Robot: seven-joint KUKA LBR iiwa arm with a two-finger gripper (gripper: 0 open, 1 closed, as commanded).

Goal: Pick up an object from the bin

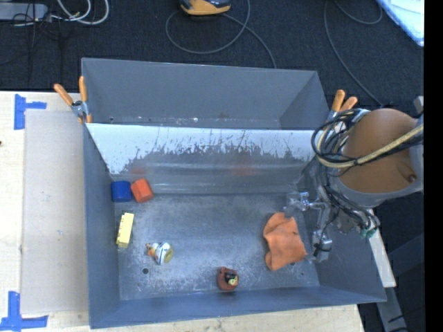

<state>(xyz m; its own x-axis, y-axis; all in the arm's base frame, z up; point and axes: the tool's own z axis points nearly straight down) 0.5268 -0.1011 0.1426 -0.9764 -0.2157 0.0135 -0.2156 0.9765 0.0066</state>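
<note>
End effector (317,228): low in bin (208,109), state cannot tell
Orange cloth (282,244): crumpled, just left of end effector, contact unclear
Small red toy (228,279): farther left
Blue block (120,191), orange block (142,190): far left

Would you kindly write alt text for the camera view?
The robot's gripper hangs at the right of a grey bin, beside a crumpled orange cloth; a blue block, an orange block and a yellow block lie at left.

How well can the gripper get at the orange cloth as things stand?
Probably yes: the gripper sits right beside the orange cloth, which lies alone on the floor of the bin with nothing on it.
</note>
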